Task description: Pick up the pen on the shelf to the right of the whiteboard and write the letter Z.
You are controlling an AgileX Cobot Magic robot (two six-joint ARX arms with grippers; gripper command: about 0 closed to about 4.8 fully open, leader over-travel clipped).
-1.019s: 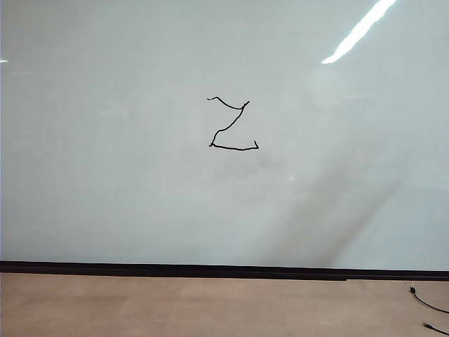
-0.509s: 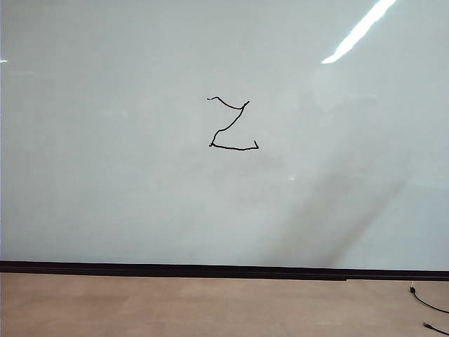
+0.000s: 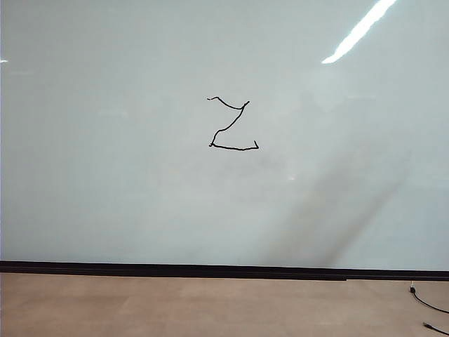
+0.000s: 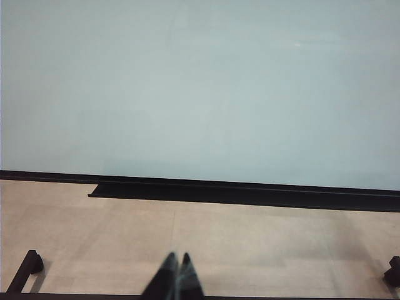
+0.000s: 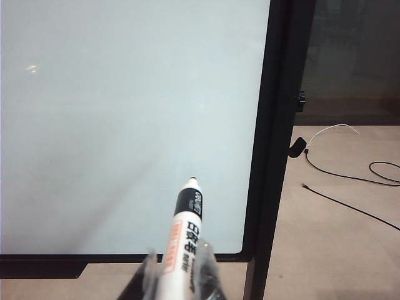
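A wobbly black letter Z (image 3: 232,125) is drawn near the middle of the pale whiteboard (image 3: 105,175) in the exterior view; neither arm shows there. In the right wrist view my right gripper (image 5: 178,259) is shut on the pen (image 5: 185,234), a white marker with a black band and printed label, its tip pointing at the whiteboard (image 5: 125,112) and held off it, close to the board's black right frame (image 5: 275,137). My left gripper (image 4: 177,257) is shut with nothing in it, low over the tan floor before the whiteboard (image 4: 200,87). The shelf is out of view.
A black strip (image 3: 210,269) runs along the board's bottom above the tan floor (image 3: 175,309). Black and white cables (image 5: 356,175) lie on the floor right of the board frame. Black base feet (image 4: 25,269) stand at the floor's edges in the left wrist view.
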